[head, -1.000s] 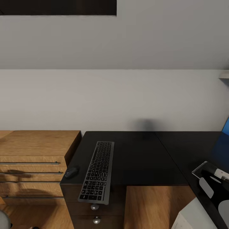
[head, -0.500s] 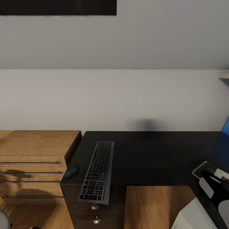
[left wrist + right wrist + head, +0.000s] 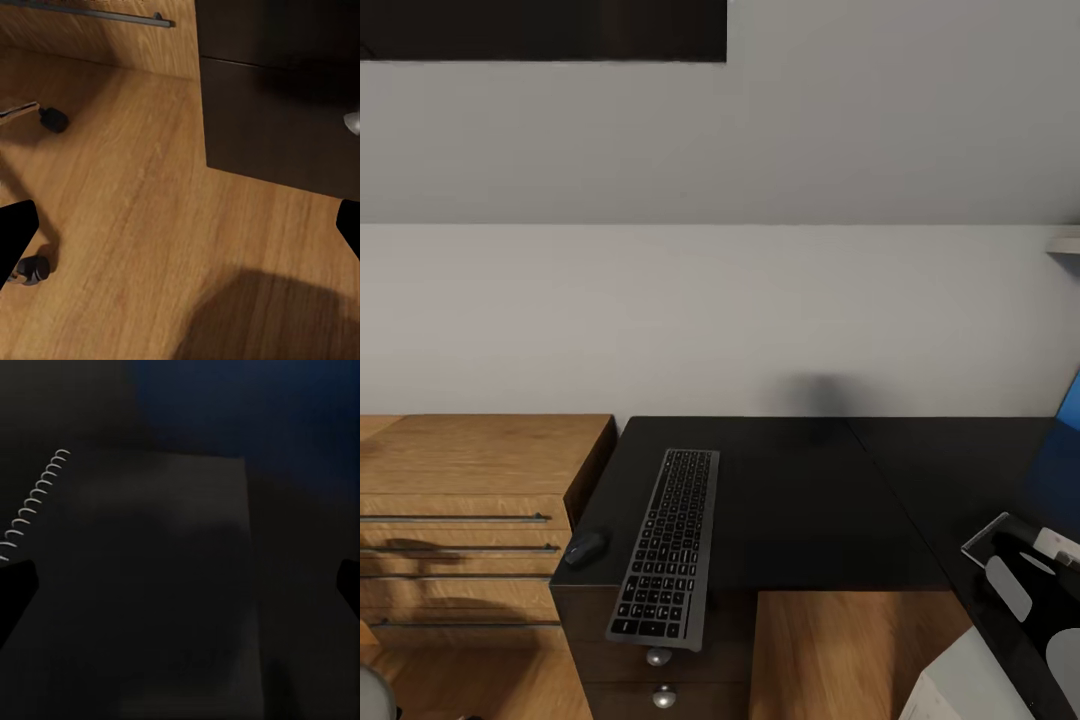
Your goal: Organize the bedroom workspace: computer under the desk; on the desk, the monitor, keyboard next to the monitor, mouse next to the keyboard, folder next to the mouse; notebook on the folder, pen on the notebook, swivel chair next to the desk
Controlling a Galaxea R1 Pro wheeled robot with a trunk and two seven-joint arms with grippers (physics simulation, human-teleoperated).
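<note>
Two input devices sit in front of you on the desk [image 3: 810, 500], at its left end. Starting far left, your head camera has the wooden dresser [image 3: 470, 470] with long bar handles, butted against the desk's side. Next, the mouse [image 3: 585, 548] rests at the desk's near-left corner, just beside the keyboard [image 3: 667, 545]. That keyboard lies lengthwise, near to far, its near end overhanging the front edge above the round drawer knobs [image 3: 658, 657]. At far right, your right arm [image 3: 1025, 590] hangs over the black top.

Your left gripper [image 3: 180, 232] is spread wide, fingertips at both edges of its wrist view, over the wood floor [image 3: 127, 225] by the drawer front, with chair casters [image 3: 34, 268] nearby. Your right gripper [image 3: 180, 585] is also wide, over a spiral-bound notebook [image 3: 150, 585] in deep shadow, blue beyond it.
</note>
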